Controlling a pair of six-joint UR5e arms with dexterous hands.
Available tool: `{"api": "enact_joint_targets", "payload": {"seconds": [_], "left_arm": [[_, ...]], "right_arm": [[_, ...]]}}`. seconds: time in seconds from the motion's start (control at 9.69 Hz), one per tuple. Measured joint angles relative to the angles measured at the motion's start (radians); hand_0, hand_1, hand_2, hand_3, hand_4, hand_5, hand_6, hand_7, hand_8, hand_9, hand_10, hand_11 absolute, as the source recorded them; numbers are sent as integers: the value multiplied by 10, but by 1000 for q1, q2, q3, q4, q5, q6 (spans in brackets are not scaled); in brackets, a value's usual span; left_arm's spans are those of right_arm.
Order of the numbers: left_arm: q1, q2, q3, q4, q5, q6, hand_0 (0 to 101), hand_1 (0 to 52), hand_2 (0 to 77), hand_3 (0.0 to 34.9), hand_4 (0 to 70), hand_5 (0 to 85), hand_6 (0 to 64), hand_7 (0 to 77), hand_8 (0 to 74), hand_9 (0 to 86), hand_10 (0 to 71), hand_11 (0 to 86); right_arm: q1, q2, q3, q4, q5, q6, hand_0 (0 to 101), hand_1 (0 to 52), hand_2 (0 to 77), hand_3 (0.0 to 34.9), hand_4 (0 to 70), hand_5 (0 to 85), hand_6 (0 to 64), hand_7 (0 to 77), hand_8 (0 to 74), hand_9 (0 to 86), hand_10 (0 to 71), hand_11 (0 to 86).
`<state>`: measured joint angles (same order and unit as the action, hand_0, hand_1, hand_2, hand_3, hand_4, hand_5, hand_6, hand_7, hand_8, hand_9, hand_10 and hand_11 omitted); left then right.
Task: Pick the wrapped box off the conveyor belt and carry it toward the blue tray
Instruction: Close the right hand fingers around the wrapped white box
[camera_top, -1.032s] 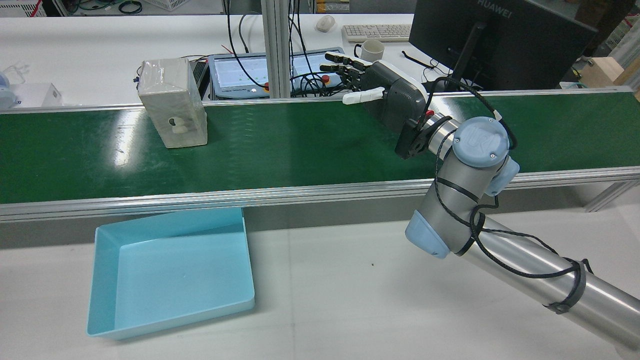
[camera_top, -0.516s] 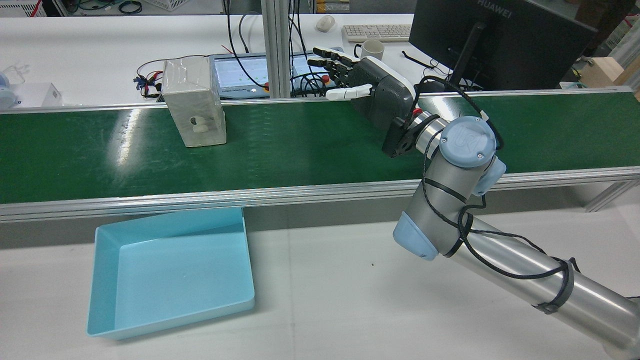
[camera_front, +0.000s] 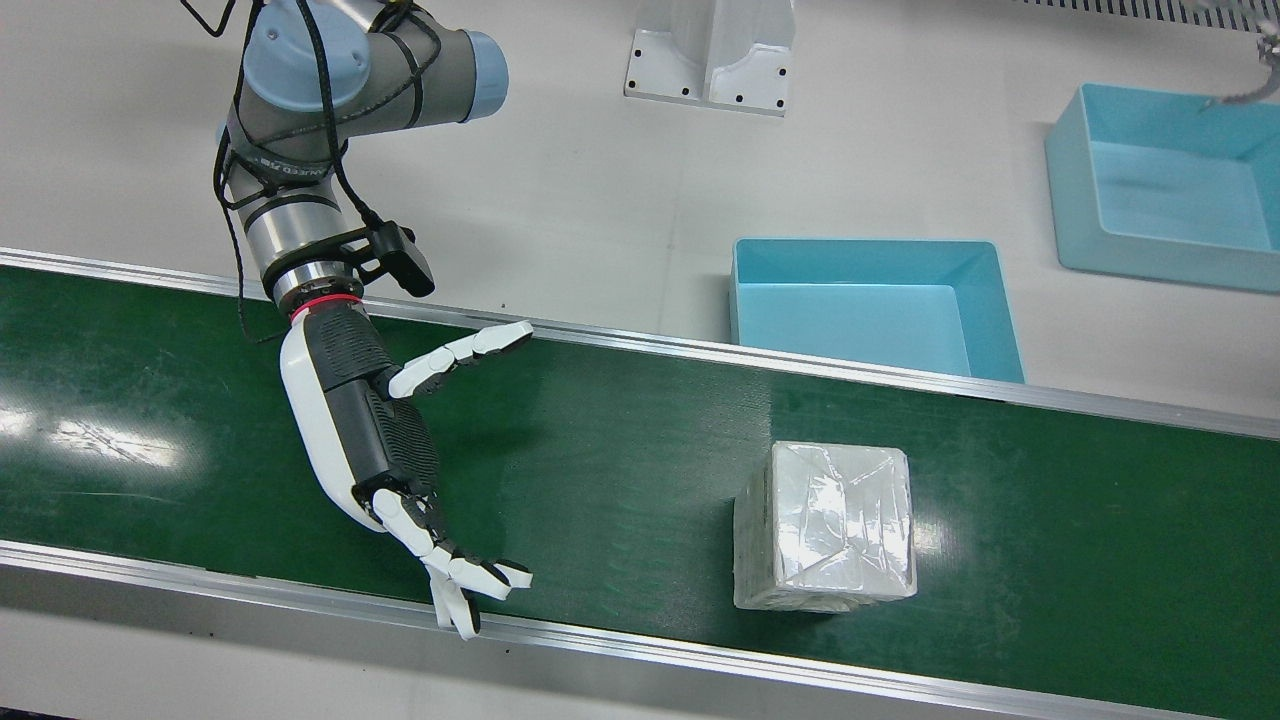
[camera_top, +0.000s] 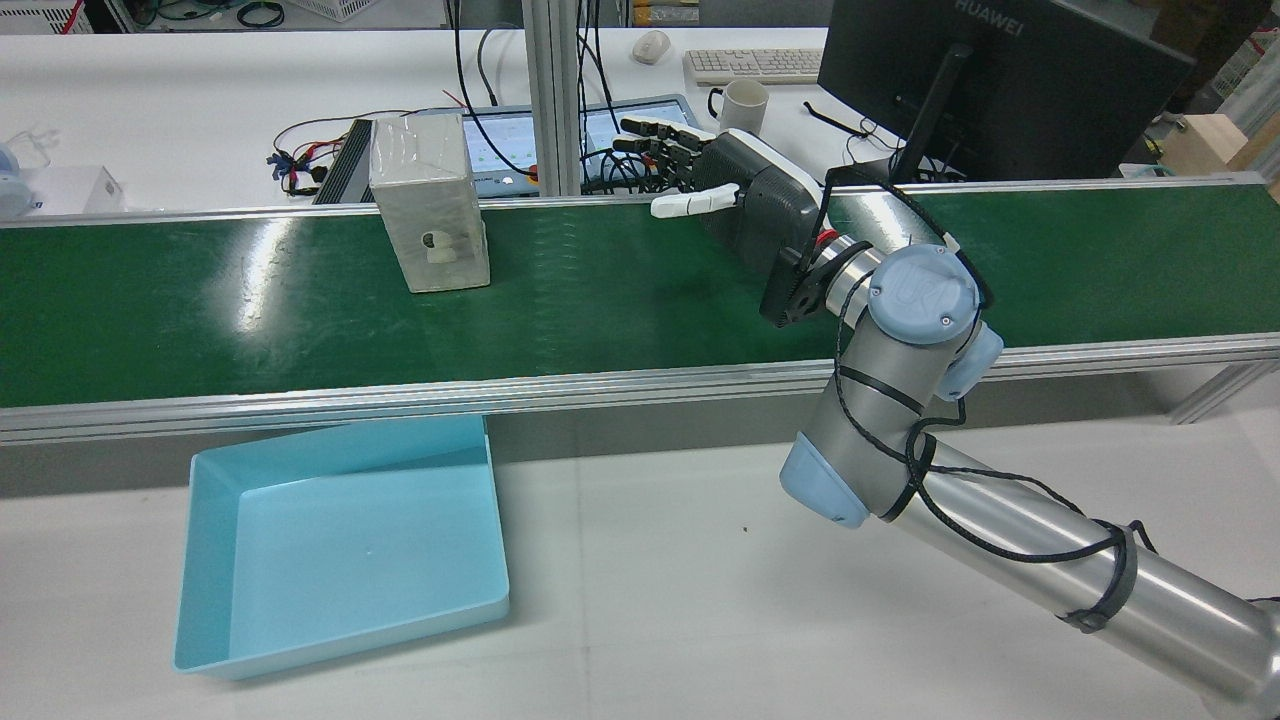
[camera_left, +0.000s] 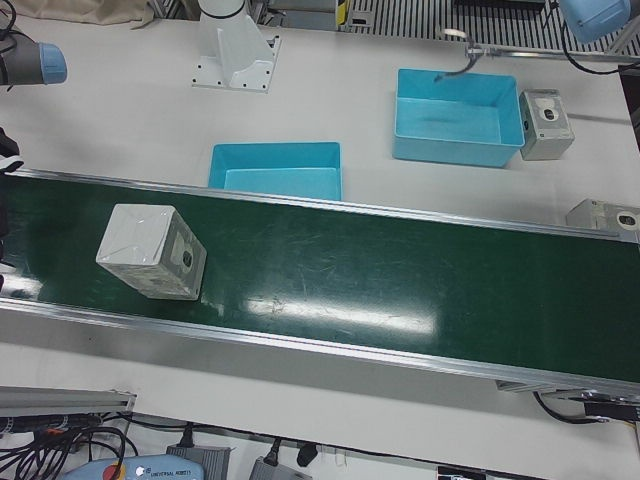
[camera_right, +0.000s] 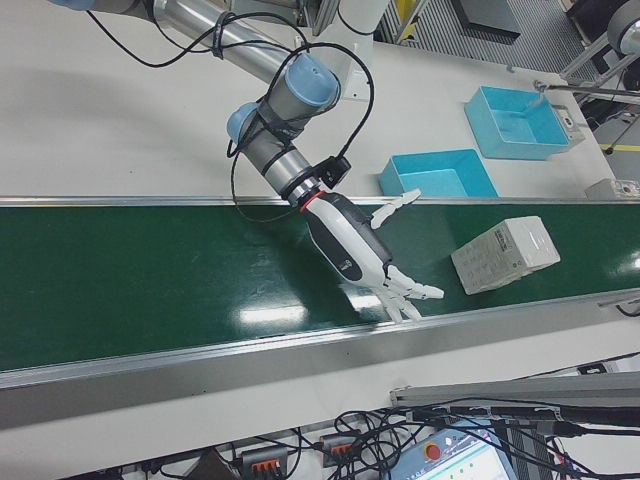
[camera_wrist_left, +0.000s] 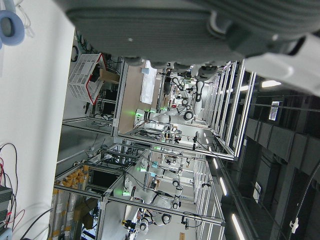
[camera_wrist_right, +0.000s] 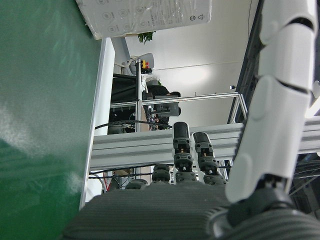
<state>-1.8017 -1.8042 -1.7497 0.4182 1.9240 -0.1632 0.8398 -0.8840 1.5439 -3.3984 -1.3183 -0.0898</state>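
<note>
The wrapped box (camera_front: 825, 525) stands upright on the green conveyor belt (camera_front: 620, 450), white and covered in clear film. It also shows in the rear view (camera_top: 428, 200), the left-front view (camera_left: 150, 250) and the right-front view (camera_right: 505, 255). My right hand (camera_front: 370, 440) is open and empty, low over the belt, palm facing the box with a clear gap between them; it also shows in the rear view (camera_top: 745, 195). The right hand view shows the box (camera_wrist_right: 145, 15) ahead of the fingers (camera_wrist_right: 182, 145). The blue tray (camera_top: 200, 560) lies beside the belt. The left hand view shows only part of my left hand (camera_wrist_left: 165, 30).
A second blue tray (camera_front: 1150, 100) sits farther back on the white table. A small grey box (camera_left: 545, 122) stands beside it. Behind the belt in the rear view are a monitor (camera_top: 980, 80), a tablet pendant (camera_top: 500, 140) and a mug (camera_top: 745, 100).
The wrapped box has moved right along the belt in the rear view, closer to my right hand. My right arm and hand have shifted slightly left, staying open.
</note>
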Motion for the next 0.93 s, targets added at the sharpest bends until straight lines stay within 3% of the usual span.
{"api": "enact_joint_targets", "payload": {"seconds": [0.41,0.52,0.62,0.72,0.93], "left_arm": [[0,0,0,0,0,0,0,0,5,0,0,11,5,5,5,5,5,0],[0,0,0,0,0,0,0,0,5,0,5,11,5,5,5,5,5,5],[0,0,0,0,0,0,0,0,11,0,0,11,5,5,5,5,0,5],[0,0,0,0,0,0,0,0,11,0,5,11,5,5,5,5,0,5],[0,0,0,0,0,0,0,0,11,0,5,11,5,5,5,5,5,5]], "right_arm": [[-6,17,-21,1,9,-1,453,98,120,0,131,98,76,207,38,60,0,11],[-8,30,-22,0,12,-3,461,131,131,0,104,125,76,202,27,60,0,11],[-9,43,-22,0,14,-11,461,131,131,0,104,125,76,202,27,60,0,11],[-9,52,-21,-3,14,-23,503,224,224,0,104,125,44,191,27,44,0,11],[-8,59,-15,-29,13,-43,534,224,224,0,104,125,60,185,27,38,0,11]]}}
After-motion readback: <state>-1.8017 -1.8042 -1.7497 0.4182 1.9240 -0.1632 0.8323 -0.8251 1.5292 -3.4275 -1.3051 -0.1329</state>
